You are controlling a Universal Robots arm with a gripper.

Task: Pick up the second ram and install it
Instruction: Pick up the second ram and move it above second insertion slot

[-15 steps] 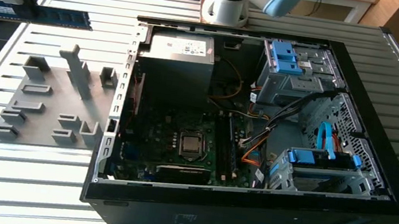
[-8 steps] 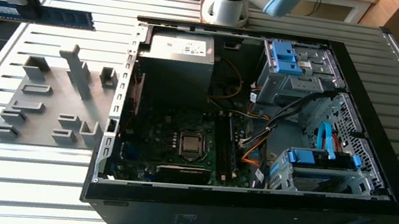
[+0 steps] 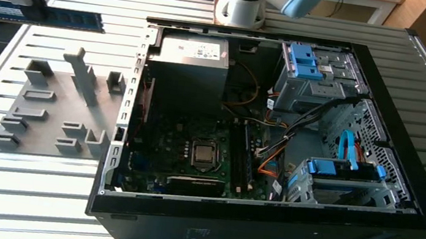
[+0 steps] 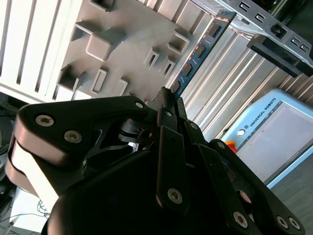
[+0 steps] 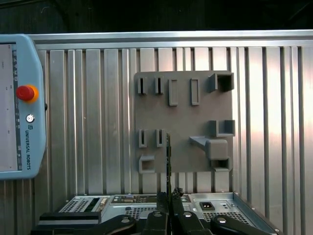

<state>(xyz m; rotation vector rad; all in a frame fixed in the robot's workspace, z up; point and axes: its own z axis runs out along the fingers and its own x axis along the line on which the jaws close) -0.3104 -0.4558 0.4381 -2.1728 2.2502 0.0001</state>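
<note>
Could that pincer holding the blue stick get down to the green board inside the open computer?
Probably yes. The pincer grips the blue stick beside the computer case; the case has no cover, so the green board lies open from above. Loose cables near it could crowd the approach.

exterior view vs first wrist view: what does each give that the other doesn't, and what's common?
Exterior view adds: the open case's inside, with the motherboard, the power supply and a blue drive-bay latch, plus the arm's base.
First wrist view adds: the teach pendant with its red button, and the case's port panel.
Both: the gripper shut on the second ram, the gray holder plate and the slatted table.
</note>
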